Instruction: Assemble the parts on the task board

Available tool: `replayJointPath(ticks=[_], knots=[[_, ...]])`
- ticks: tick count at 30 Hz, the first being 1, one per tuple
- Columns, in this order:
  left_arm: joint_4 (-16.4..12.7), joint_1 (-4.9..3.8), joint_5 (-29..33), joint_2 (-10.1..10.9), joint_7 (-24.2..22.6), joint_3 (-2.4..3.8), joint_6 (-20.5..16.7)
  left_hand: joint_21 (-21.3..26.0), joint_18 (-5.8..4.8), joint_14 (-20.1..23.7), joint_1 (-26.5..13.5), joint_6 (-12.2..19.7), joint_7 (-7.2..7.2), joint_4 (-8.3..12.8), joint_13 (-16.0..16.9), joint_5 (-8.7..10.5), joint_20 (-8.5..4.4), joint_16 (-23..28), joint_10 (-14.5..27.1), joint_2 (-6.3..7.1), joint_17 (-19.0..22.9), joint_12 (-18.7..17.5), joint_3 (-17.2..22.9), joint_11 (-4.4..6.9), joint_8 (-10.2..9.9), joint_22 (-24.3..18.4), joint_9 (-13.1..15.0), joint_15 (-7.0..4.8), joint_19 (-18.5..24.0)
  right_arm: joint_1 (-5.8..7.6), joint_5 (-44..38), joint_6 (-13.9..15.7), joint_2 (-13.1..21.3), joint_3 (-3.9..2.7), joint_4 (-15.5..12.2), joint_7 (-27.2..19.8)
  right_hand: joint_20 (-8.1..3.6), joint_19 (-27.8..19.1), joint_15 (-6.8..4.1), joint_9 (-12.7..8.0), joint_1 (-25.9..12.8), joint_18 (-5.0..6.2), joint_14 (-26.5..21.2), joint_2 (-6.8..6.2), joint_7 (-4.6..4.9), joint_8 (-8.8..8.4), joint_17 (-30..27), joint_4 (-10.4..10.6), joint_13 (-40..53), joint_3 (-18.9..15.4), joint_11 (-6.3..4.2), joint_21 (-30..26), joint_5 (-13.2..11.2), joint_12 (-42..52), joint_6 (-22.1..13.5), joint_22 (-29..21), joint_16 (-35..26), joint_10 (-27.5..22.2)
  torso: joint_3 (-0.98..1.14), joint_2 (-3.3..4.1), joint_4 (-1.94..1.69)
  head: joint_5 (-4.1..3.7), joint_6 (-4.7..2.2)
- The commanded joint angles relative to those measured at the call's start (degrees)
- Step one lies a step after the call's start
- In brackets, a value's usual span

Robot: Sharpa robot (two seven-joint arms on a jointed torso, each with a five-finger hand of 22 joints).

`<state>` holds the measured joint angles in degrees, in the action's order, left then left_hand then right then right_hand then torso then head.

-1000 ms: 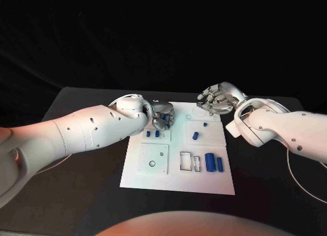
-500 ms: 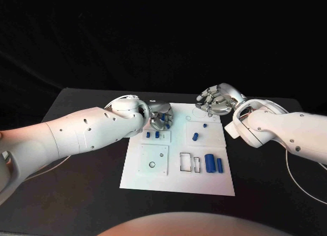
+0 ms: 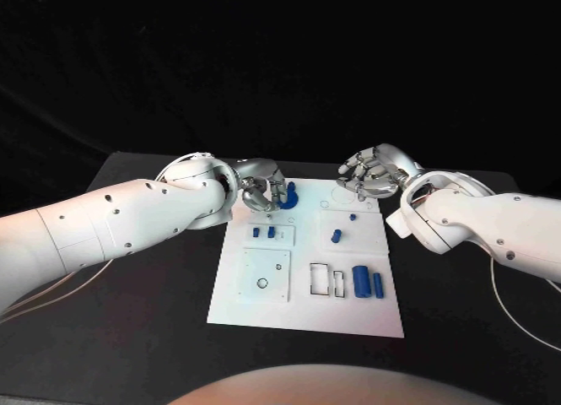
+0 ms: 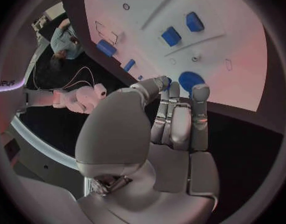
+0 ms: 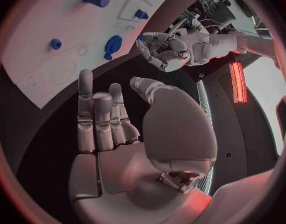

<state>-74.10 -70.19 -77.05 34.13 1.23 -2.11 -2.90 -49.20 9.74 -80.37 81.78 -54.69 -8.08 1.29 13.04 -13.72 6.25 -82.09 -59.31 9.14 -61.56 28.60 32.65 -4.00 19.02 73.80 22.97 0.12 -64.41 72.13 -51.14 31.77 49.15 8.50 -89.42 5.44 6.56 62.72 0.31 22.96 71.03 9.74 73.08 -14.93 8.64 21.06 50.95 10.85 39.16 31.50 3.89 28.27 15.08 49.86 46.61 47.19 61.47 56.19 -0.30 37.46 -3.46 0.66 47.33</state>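
The white task board (image 3: 307, 314) lies mid-table. At its far left corner my left hand (image 3: 261, 191) pinches a small blue peg (image 3: 288, 196) at its fingertips, lifted just off the board; the left wrist view shows a round blue disc on the board (image 4: 190, 79) behind the fingertips (image 4: 200, 91). Just off the board's far right corner, my right hand (image 3: 375, 173) hovers with fingers (image 5: 100, 115) spread and nothing in them. Two small blue blocks (image 3: 263, 229) sit below the left hand. A short blue peg (image 3: 337, 234) and a smaller one (image 3: 352, 214) stand mid-board. Two blue cylinders (image 3: 368, 280) lie at the right.
Empty rectangular slots (image 3: 326, 278) lie beside the cylinders, and a square panel (image 3: 266, 272) with small holes takes the board's left side. Black table (image 3: 134, 337) surrounds the board. The right wrist view shows my left hand (image 5: 170, 47) with the small blue peg.
My left hand has lifted from the board's upper left area and drawn back towards the far corner, and the blue disc now shows on the board beside its fingertips. The right hand has barely moved.
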Motion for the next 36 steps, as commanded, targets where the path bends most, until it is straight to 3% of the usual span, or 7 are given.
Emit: replayJointPath(ticks=[1,5,15,19,24,28,36], knots=[[-0.08,-0.06,2.41,0.45,1.28,0.07,1.24,-0.11,-0.83,-0.24,-0.7,-0.36,-0.02,-0.1,-0.06,-0.31,-0.01,0.05,-0.4,0.06,0.09,-0.39,-0.4,-0.01,-0.19,0.07,0.03,-0.02,-0.32,-0.06,-0.51,-0.08,-0.08,-0.01,0.0,-0.48,-0.05,0.01,-0.13,0.05,-0.46,0.73,0.12,-0.05,-0.05,0.22,-0.05,-0.06,-0.07,0.34,0.1,-0.34,-0.02,-0.29,0.09,-0.08,-0.35,0.48,-0.05,-0.03,-0.1,-0.19,0.03],[0.46,0.04,2.26,0.86,1.62,0.0,2.34,0.01,-0.8,-0.22,-0.77,-0.39,-0.01,-0.1,-0.08,-0.33,-0.01,0.07,-0.44,0.08,0.17,-0.41,-0.45,0.0,-0.2,0.04,0.03,-0.02,-0.25,-0.08,-0.51,-0.1,-0.11,-0.01,0.02,-0.44,-0.06,0.04,-0.13,0.05,-0.47,0.73,0.06,-0.07,-0.06,0.25,-0.19,-0.11,-0.17,0.38,0.09,-0.43,-0.01,-0.35,0.05,-0.15,-0.53,0.42,-0.06,-0.02,-0.15,-0.14,0.1],[3.16,0.61,0.64,0.08,1.87,-0.79,3.41,0.06,-0.8,-0.17,-0.81,-0.4,0.01,-0.08,-0.1,-0.34,-0.01,0.12,-0.48,0.12,0.34,-0.43,-0.5,0.02,-0.23,0.04,0.04,-0.03,-0.21,-0.14,-0.51,0.17,-0.28,-0.01,0.02,-0.57,-0.06,0.04,-0.13,0.05,-0.47,0.73,0.04,-0.07,-0.06,0.25,-0.25,-0.13,-0.18,0.39,0.09,-0.45,0.0,-0.36,0.05,-0.17,-0.58,0.41,-0.06,0.06,0.13,0.35,0.06],[3.93,0.94,0.38,-0.26,1.79,-1.03,3.34,0.1,-0.79,-0.12,-0.81,-0.4,0.02,-0.06,-0.1,-0.35,-0.01,0.16,-0.5,0.12,0.47,-0.44,-0.51,0.03,-0.24,0.03,0.04,-0.04,-0.19,-0.15,-0.51,0.44,-0.29,-0.01,-0.02,-0.64,-0.06,0.06,-0.13,0.05,-0.45,0.73,0.03,-0.06,-0.07,0.28,-0.26,-0.18,-0.25,0.43,0.09,-0.51,0.02,-0.39,0.05,-0.21,-0.64,0.38,-0.04,0.09,0.07,0.18,0.1],[4.33,1.15,0.31,-0.51,1.65,-1.12,3.17,0.22,-0.76,-0.07,-0.83,-0.38,0.03,-0.05,-0.11,-0.38,-0.02,0.2,-0.52,0.12,0.61,-0.46,-0.52,0.04,-0.27,-0.01,0.03,-0.04,-0.11,-0.16,-0.51,0.49,-0.33,-0.01,-0.05,-0.6,-0.06,0.06,-0.13,0.05,-0.45,0.73,0.03,-0.06,-0.07,0.28,-0.26,-0.18,-0.25,0.43,0.09,-0.51,0.02,-0.39,0.05,-0.21,-0.64,0.38,-0.04,0.08,-0.04,-0.26,-0.09],[4.5,1.21,0.29,-0.62,1.64,-1.14,3.21,0.22,-0.76,-0.07,-0.83,-0.38,0.03,-0.05,-0.11,-0.38,-0.02,0.2,-0.52,0.12,0.61,-0.46,-0.52,0.04,-0.27,-0.01,0.03,-0.04,-0.11,-0.16,-0.62,0.42,-0.36,-0.01,-0.11,-0.55,-0.06,0.06,-0.13,0.05,-0.45,0.73,0.03,-0.06,-0.07,0.28,-0.26,-0.18,-0.25,0.43,0.09,-0.51,0.02,-0.39,0.05,-0.21,-0.64,0.38,0.05,0.07,0.02,-0.08,0.03],[4.74,1.24,0.24,-1.01,1.82,-1.23,3.9,0.13,-0.78,-0.12,-0.84,-0.4,0.04,-0.04,-0.12,-0.42,-0.02,0.17,-0.57,0.07,0.47,-0.47,-0.52,0.06,-0.29,0.04,0.03,-0.05,-0.17,-0.16,-1.17,0.35,-0.35,-0.01,-0.23,-0.45,-0.07,0.09,-0.14,0.04,-0.4,0.73,-0.01,-0.05,-0.07,0.31,-0.41,-0.26,-0.33,0.49,0.08,-0.58,0.05,-0.42,0.03,-0.27,-0.81,0.36,-0.05,0.05,0.04,-0.05,0.25]])
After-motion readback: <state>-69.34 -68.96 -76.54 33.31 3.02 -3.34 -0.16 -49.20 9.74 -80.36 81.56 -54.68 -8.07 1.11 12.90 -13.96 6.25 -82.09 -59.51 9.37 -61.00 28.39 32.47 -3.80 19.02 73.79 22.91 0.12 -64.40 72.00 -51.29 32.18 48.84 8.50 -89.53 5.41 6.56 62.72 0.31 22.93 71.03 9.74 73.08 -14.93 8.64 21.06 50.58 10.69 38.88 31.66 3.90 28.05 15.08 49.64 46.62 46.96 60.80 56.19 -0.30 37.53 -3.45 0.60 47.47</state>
